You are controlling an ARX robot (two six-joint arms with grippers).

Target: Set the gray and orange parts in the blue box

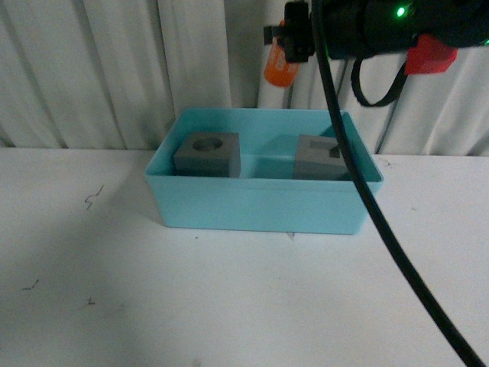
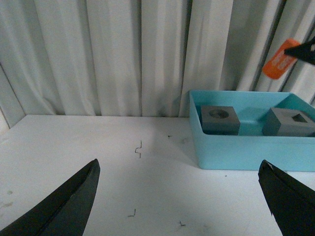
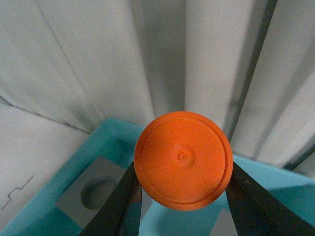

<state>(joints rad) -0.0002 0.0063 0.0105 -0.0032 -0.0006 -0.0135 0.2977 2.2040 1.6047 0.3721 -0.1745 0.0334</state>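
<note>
The right gripper (image 3: 182, 196) is clamped on the orange cylinder (image 1: 280, 67), held high above the blue box (image 1: 260, 205) at its 12 o'clock rim. Release here risks the cylinder bouncing off the gray cube with round recess (image 1: 207, 154) or the second gray cube (image 1: 321, 157), or rolling behind the box. The left gripper (image 2: 179, 201) rests with jaws apart, empty.

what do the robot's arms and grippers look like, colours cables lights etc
The right arm is black, with a small green light, a red plastic piece on its side and a thick black cable trailing down from it. The right gripper has slim dark fingers. The left gripper shows two broad, black, matte fingers tapering to points, with no markings visible.
</note>
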